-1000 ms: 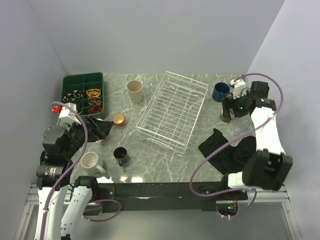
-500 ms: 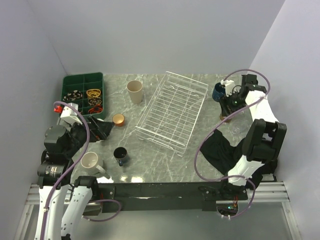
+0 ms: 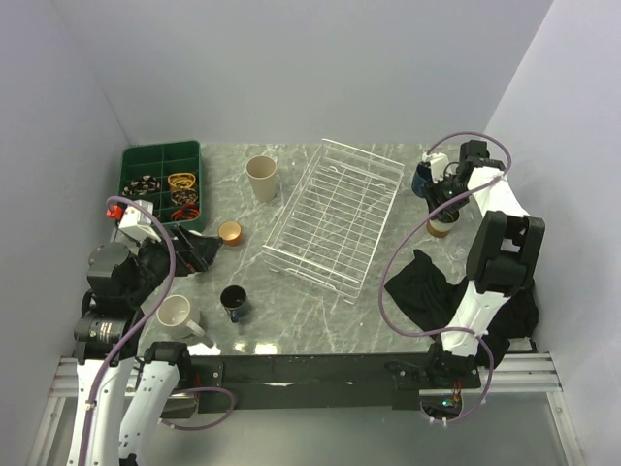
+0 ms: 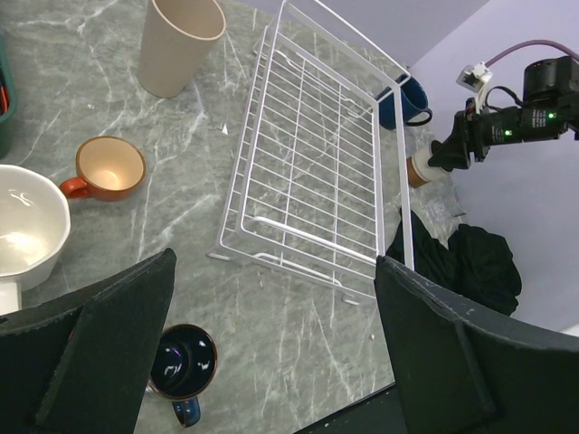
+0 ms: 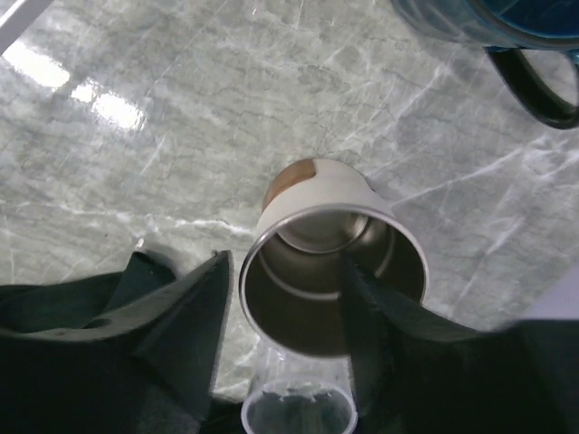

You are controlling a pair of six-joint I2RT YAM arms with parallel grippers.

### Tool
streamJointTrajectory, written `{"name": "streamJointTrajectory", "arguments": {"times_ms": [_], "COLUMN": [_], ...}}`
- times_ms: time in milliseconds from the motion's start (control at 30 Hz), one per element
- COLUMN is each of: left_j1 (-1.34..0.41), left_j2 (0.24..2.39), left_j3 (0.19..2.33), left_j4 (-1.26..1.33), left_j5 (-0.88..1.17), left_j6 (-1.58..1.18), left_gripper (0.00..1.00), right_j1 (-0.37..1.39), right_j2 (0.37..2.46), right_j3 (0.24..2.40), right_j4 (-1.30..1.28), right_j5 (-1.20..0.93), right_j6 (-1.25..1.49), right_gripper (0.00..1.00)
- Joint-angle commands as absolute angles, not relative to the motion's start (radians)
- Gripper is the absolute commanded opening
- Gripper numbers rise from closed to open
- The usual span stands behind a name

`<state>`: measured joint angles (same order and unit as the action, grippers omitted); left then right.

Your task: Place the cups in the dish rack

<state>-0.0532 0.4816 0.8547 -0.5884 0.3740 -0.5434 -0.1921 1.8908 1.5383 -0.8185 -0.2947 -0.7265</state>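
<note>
White links and black joints are seen on the left arm [image 3: 107, 282] and right arm [image 3: 505, 248]. Lilac cables [image 3: 380, 303] are looped alongside. The left claw [image 4: 273, 262] and right claw [image 5: 285, 262] are black.

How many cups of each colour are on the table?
Beige tumbler: 1
Orange cup: 1
White mugs: 2
Dark blue mug: 1
Navy cup: 1
Brown-and-cream cup: 1
Clear cup: 1
Total: 8 in view
</note>
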Motion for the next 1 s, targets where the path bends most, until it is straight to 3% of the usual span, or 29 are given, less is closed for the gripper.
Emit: {"name": "streamJointTrajectory", "arguments": {"times_ms": [0,133,233,267,333,533,767,967], "left_j1": [-0.054,-0.054,-0.055,-0.054,-0.054,-0.054,-0.057,-0.084], "left_j2": [0.479,0.482,0.489,0.489,0.489,0.479,0.485,0.523], "left_j3": [0.85,0.853,0.862,0.862,0.864,0.833,0.721,0.676], "left_j4": [-0.551,-0.548,-0.548,-0.548,-0.538,-0.459,-0.078,0.204], "left_j5": [0.397,0.408,0.42,0.426,0.433,0.544,0.759,0.73], "left_j6": [-0.56,-0.569,-0.58,-0.586,-0.598,-0.695,-1.022,-1.273], "left_gripper": [0.96,0.96,0.96,0.96,0.96,0.96,0.96,0.96], "right_j1": [-0.184,-0.181,-0.181,-0.181,-0.181,-0.183,-0.181,-0.178], "right_j2": [1.916,1.939,1.925,1.919,1.881,1.657,1.268,1.026], "right_j3": [1.563,1.554,1.546,1.543,1.532,1.454,1.359,1.361], "right_j4": [-0.792,-0.792,-0.795,-0.798,-0.798,-0.818,-0.813,-0.747], "right_j5": [-0.293,-0.301,-0.307,-0.314,-0.311,-0.377,-0.56,-0.917], "right_j6": [-0.715,-0.707,-0.7,-0.693,-0.681,-0.614,-0.508,-0.322], "right_gripper": [0.52,0.35,0.19,0.08,0.0,0.0,0.0,0.0]}}
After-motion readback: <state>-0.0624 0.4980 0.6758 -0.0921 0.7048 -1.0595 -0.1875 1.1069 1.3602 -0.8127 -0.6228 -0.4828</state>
